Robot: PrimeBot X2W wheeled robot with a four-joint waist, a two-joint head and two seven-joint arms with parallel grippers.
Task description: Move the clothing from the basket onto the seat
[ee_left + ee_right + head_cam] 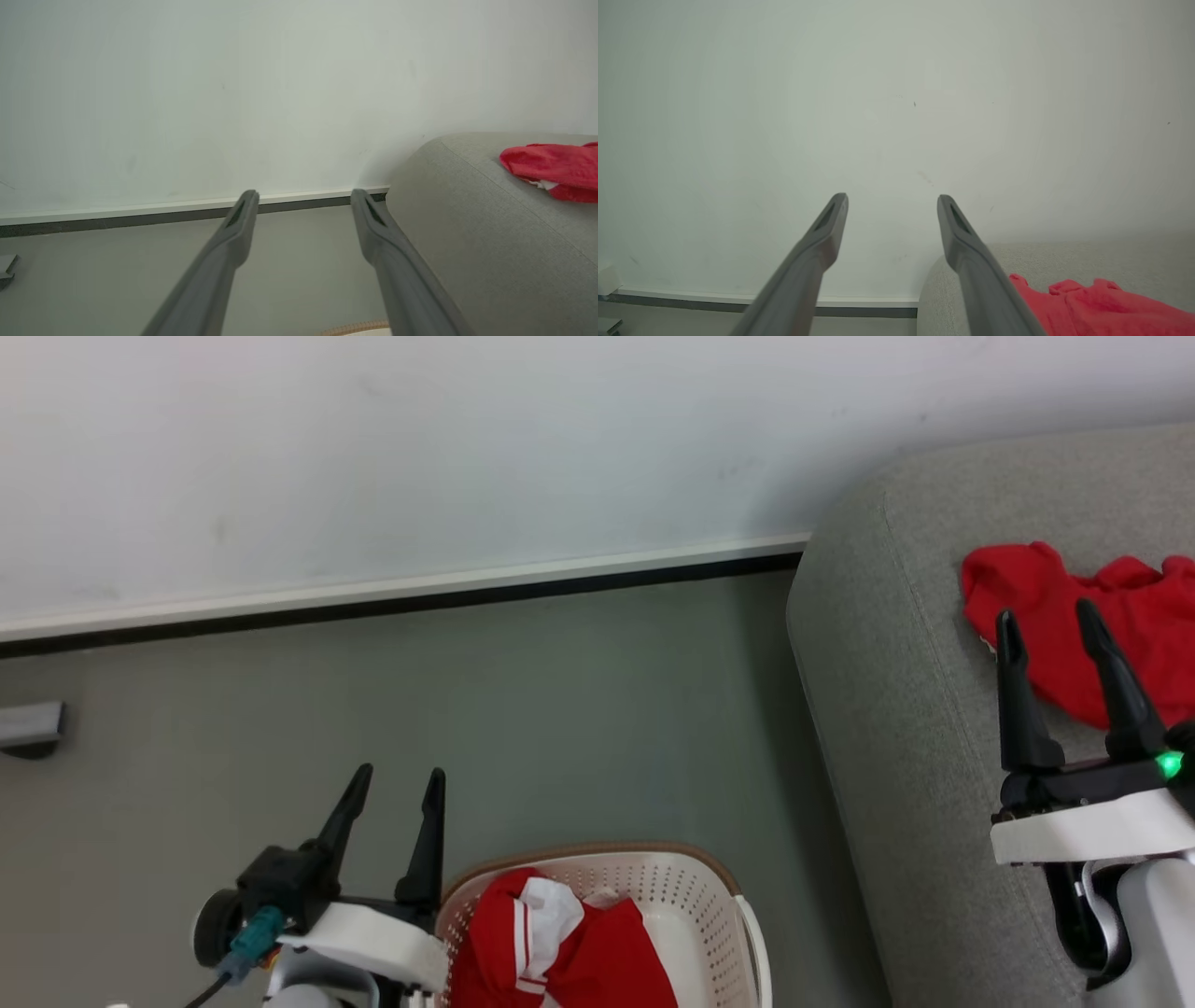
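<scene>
A plain red garment [1092,616] lies crumpled on the grey sofa [896,709] at the right; the same red garment [556,170] [1092,305] shows in both wrist views. The red-and-white striped garment [551,943] lies in the cream basket [709,915] at the bottom centre. My right gripper [1047,612] hovers open over the sofa, just in front of the red garment, holding nothing. My left gripper [399,775] is open and empty above the floor, just left of the basket.
Grey floor [560,709] stretches between the basket and a white wall [467,448] with a pale skirting board. A small grey object [28,723] sits low on the far left by the wall. The sofa's rounded corner [420,186] stands close to the wall.
</scene>
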